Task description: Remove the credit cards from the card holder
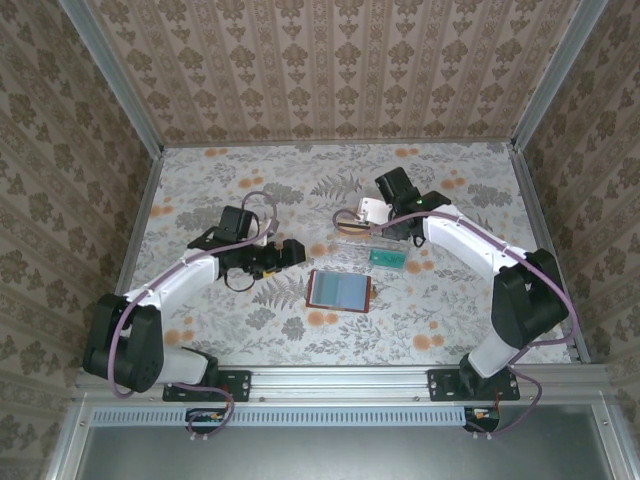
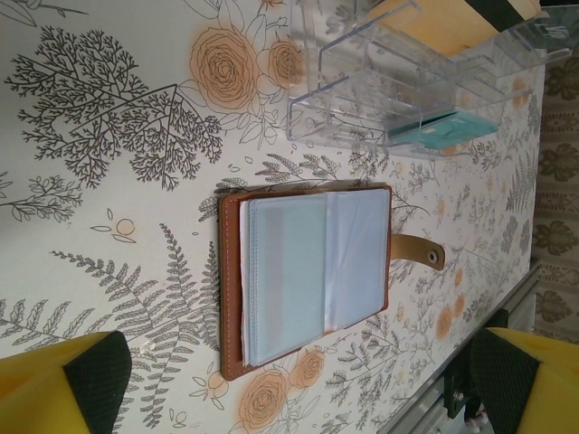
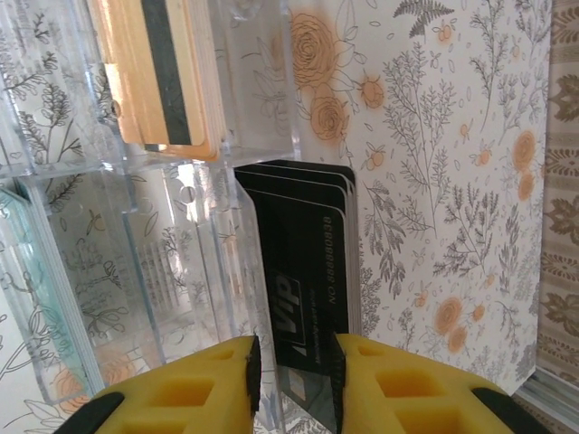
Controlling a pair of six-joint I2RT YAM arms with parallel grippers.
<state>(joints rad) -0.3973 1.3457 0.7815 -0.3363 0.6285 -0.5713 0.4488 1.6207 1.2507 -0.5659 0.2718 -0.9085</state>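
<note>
The brown card holder (image 1: 340,290) lies open on the table between the arms, its blue-grey sleeves (image 2: 289,276) facing up and its strap (image 2: 418,250) out to one side. No card shows in its sleeves. My left gripper (image 1: 292,250) hovers open just left of it, yellow fingers (image 2: 81,384) spread wide. My right gripper (image 3: 296,371) hangs over the clear tray (image 1: 362,247), jaws a little apart. A black VIP card (image 3: 303,262) stands between them, fronting a few black cards in a slot. Tan cards (image 3: 163,72) and teal cards (image 1: 388,257) fill other slots.
The clear plastic tray (image 2: 362,108) stands just beyond the card holder, near its far edge. The table's metal front rail (image 1: 340,378) runs along the near side. Patterned walls close in the left, right and back.
</note>
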